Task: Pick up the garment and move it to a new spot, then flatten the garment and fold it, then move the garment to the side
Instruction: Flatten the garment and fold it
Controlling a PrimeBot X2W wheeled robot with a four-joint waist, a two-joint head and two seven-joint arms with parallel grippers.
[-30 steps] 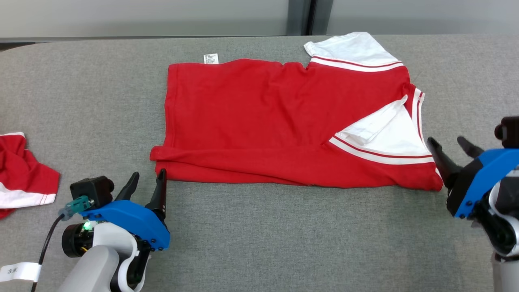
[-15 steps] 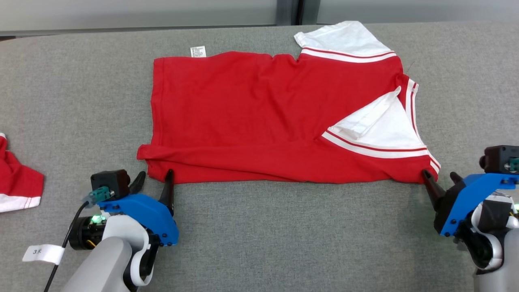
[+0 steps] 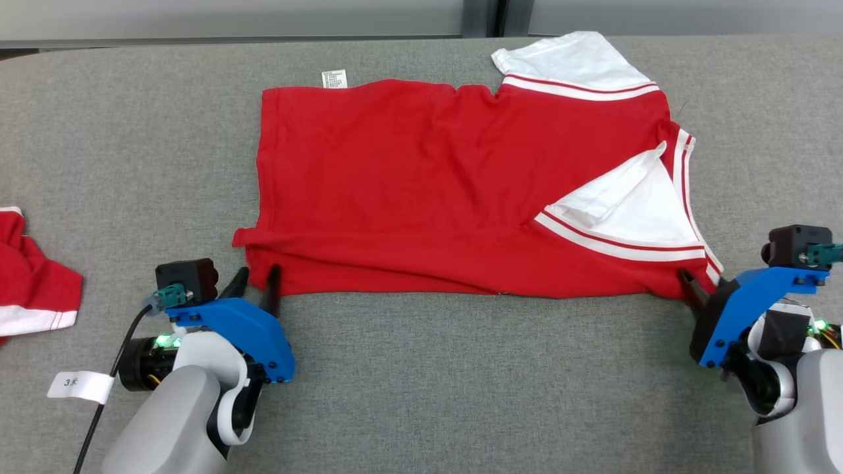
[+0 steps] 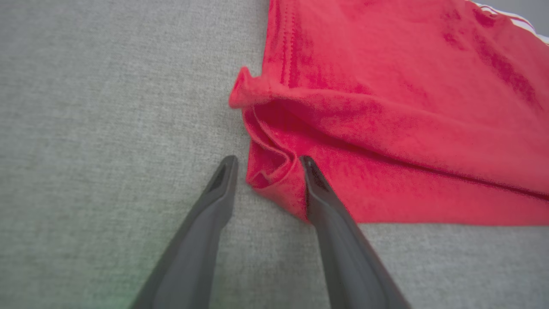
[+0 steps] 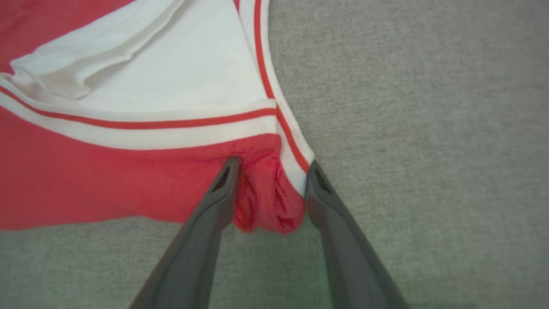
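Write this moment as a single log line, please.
left gripper: open, straddling near left corner of red T-shirt | right gripper: open, straddling its near right corner | surface: gray table

Left gripper (image 3: 258, 273) and right gripper (image 3: 703, 280) sit at the garment's (image 3: 428, 184) near corners.

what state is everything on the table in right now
shirt, lying flat, near edge folded over
left gripper, open around the shirt's near left corner
right gripper, open, near right corner bunched between its fingers
second shirt, crumpled at the table's left edge
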